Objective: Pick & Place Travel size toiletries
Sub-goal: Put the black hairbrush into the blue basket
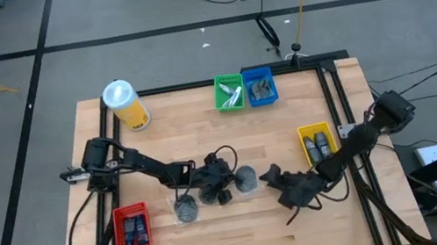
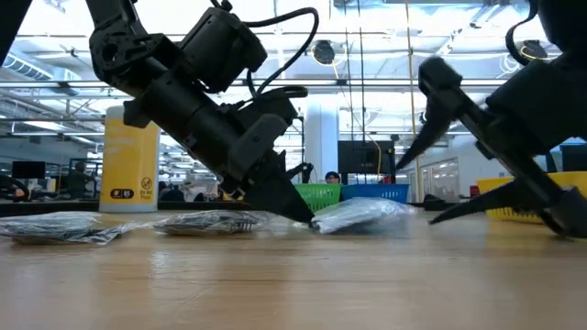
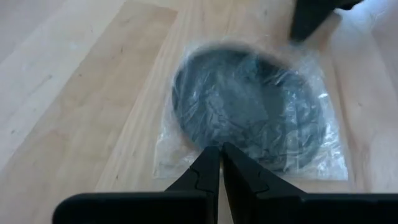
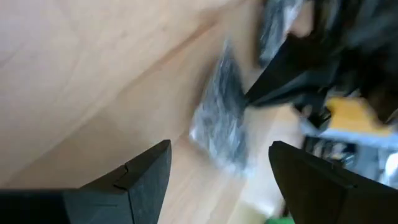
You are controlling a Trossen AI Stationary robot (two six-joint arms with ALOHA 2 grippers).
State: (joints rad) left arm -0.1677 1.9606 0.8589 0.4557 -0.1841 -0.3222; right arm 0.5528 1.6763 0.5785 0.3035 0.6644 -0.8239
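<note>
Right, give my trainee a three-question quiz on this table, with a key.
1. True or false: the left tool is shut at the edge of a bagged dark disc.
2. Which tray sits nearest the right arm: A red, B yellow, C green?
3. Fill in: the right tool is ____, holding nothing.

Key: 1 true; 2 B; 3 open.

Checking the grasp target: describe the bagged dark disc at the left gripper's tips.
The round dark-grey disc in a clear crinkled plastic bag is held tilted up off the light wooden table, near its middle, between the arms. The left gripper, fingers shut, has its tips at the bag's edge; they pinch it. The open right gripper sits apart, just beside it.
</note>
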